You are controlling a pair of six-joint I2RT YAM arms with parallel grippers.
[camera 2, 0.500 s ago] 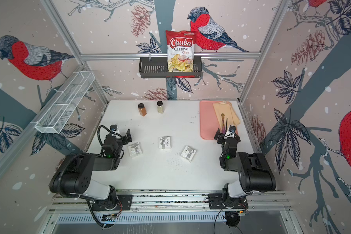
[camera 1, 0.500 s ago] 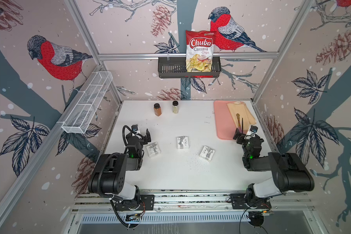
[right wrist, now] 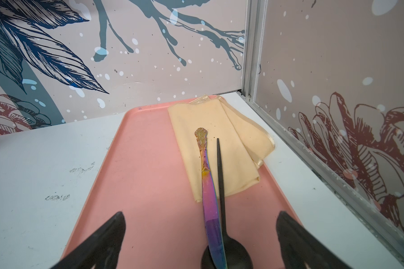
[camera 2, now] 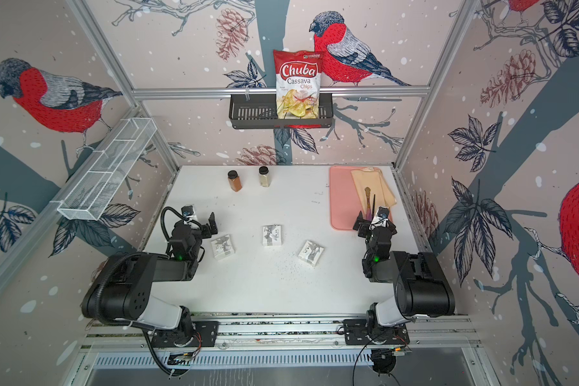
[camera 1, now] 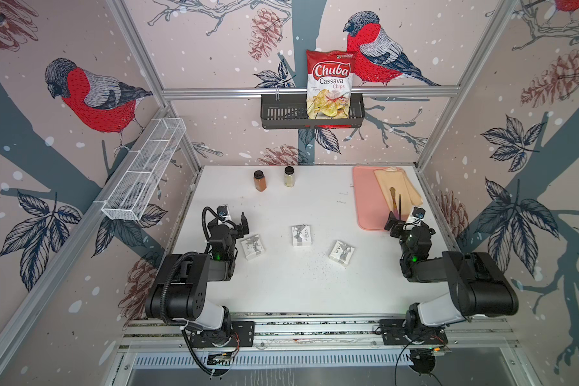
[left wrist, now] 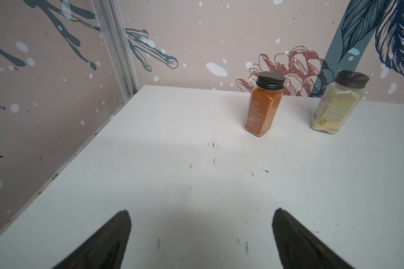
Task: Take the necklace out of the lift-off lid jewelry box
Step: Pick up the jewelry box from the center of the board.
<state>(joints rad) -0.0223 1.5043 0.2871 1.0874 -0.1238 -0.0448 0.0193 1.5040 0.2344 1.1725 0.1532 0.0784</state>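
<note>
Bullfinch wallpaper covers the walls around a white tabletop (camera 1: 298,287). On the left wall hangs a white wire basket (camera 1: 144,173).

At the near left, the left hand (left wrist: 200,212) hovers over bare tabletop with its jaws spread wide and nothing between them. Just to its right lies the left jewelry box (camera 1: 253,246), white with a grey ribbon print and its lid on. At the far edge stand an orange-brown spice jar (camera 1: 259,180) and, to its right, a pale seasoning powder jar (camera 1: 288,176), both upright with black caps.

The middle jewelry box (camera 1: 301,235) sits near the centre, lid on. On the back wall above, a black basket (camera 1: 281,113) holds a bag of Chuba cassava chips (camera 1: 330,83). The right jewelry box (camera 1: 341,253) lies nearer and turned at an angle, also closed. The necklace is hidden, and I cannot tell which box holds it.

At the far right, a pink tray (camera 1: 365,200) carries a folded yellow cloth (camera 1: 401,187), with an iridescent knife (right wrist: 209,198) and a black spoon (right wrist: 221,177) side by side, their handles resting on the cloth. The right hand (right wrist: 201,213) hangs over the tray's near end, above the spoon's bowl, jaws wide apart and holding nothing.
</note>
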